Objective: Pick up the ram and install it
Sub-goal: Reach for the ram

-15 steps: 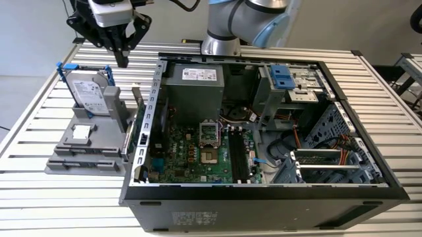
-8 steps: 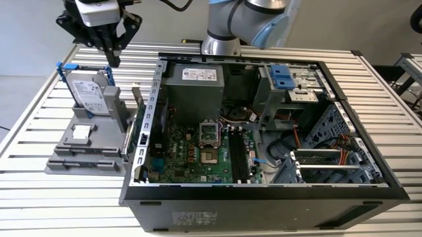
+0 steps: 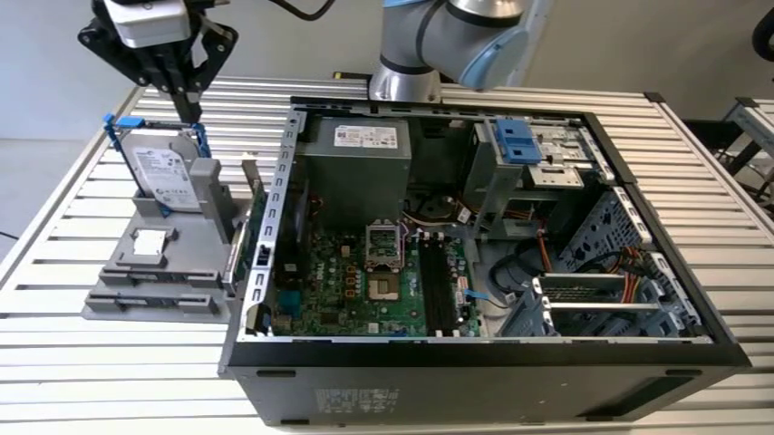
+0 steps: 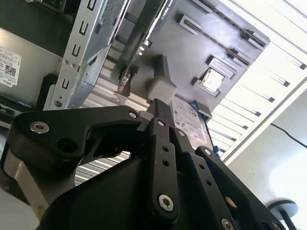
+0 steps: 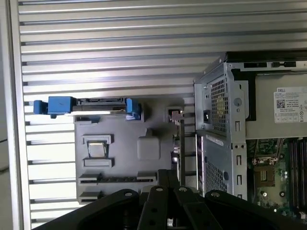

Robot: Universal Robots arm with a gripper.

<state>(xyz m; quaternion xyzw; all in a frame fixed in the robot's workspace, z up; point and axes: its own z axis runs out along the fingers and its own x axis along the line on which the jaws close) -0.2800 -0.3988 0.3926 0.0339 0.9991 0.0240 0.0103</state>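
Saw, nearest, the open computer case (image 3: 484, 362) on the slatted table (image 3: 109, 362), taking up the exterior view's middle and right. Found bare slats at the exterior view's left of the case's near corner and in front of the gray fixture (image 3: 158, 290). Found that fixture just beside the case's left wall, with only a narrow gap between them. Spotted the ram (image 5: 182, 143) standing on edge in the long slotted holders at the fixture's near end, thin and dark. Noted the blue-framed hard drive (image 3: 163, 172) upright at the fixture's far end, on the side away from the case. Caught the gripper (image 3: 188, 107) farther back, hanging just over the drive's top frame, jaws drawn narrow with nothing between them, apart from the ram and well behind it. Noted open slats along the fixture's left and far sides. Saw the arm's base (image 3: 405, 82) behind the case's far wall.
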